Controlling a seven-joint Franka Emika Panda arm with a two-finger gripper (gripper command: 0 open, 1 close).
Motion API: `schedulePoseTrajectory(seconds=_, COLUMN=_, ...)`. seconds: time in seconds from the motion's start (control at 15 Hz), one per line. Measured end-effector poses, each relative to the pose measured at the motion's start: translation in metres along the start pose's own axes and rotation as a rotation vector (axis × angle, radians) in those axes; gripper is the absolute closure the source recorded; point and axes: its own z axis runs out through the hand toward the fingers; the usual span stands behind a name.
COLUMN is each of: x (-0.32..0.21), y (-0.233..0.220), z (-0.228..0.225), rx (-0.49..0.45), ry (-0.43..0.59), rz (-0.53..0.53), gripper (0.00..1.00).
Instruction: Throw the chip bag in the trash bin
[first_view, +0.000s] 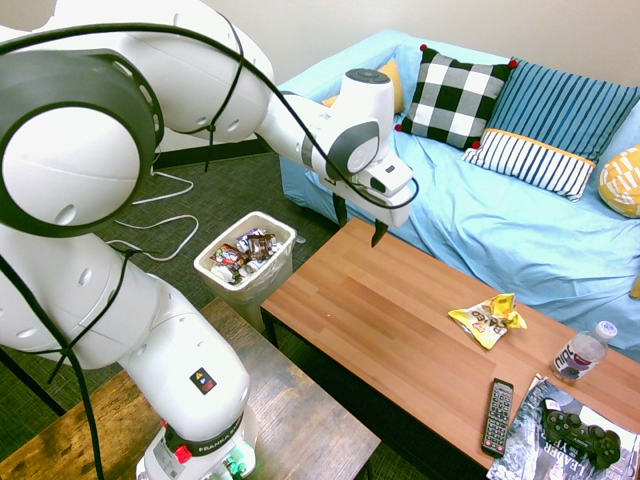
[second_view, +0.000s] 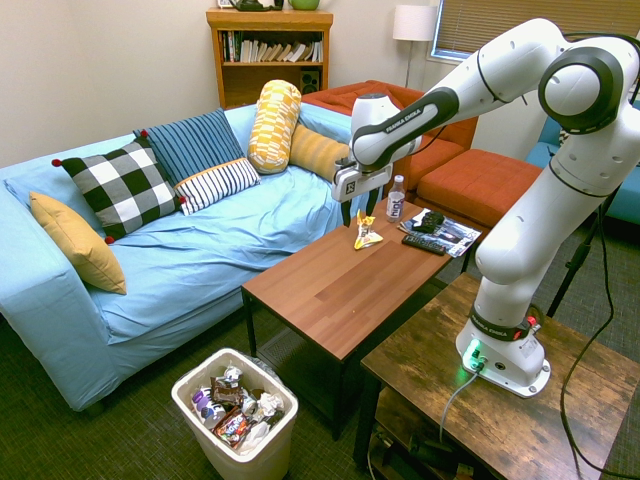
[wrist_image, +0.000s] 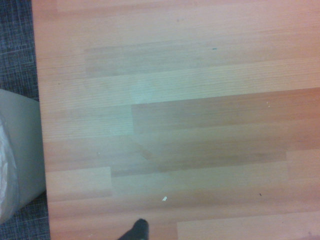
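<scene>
Chip bag, crumpled yellow and white, lies on the wooden coffee table toward the end with the water bottle, remote and game controller. Well apart from it, the gripper hangs over the table's other end, fingers spread and empty. Beside that end, on the floor, stands the trash bin, holding wrappers.

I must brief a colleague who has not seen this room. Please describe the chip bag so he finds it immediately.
Find the wooden coffee table before the blue sofa. The chip bag lies there, near a water bottle and a remote. Only it is crumpled, yellow and white.
</scene>
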Motion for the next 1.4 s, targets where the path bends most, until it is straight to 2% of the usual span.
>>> schedulePoseTrajectory(seconds=0.2, x=0.002, y=-0.006, z=0.006, rx=-0.003, ry=0.004, rz=0.009, gripper=0.00)
schedulePoseTrajectory(seconds=0.4, x=0.028, y=-0.021, z=0.025, rx=-0.004, ry=0.020, rz=0.075, gripper=0.00)
schedulePoseTrajectory(seconds=0.73, x=0.152, y=-0.003, z=0.041, rx=0.009, ry=0.046, rz=0.262, gripper=0.00)
schedulePoseTrajectory(seconds=1.07, x=0.271, y=0.023, z=0.091, rx=0.014, ry=0.030, rz=0.409, gripper=0.00)
schedulePoseTrajectory(seconds=1.4, x=0.322, y=0.018, z=0.161, rx=-0.034, ry=-0.022, rz=0.476, gripper=0.00)
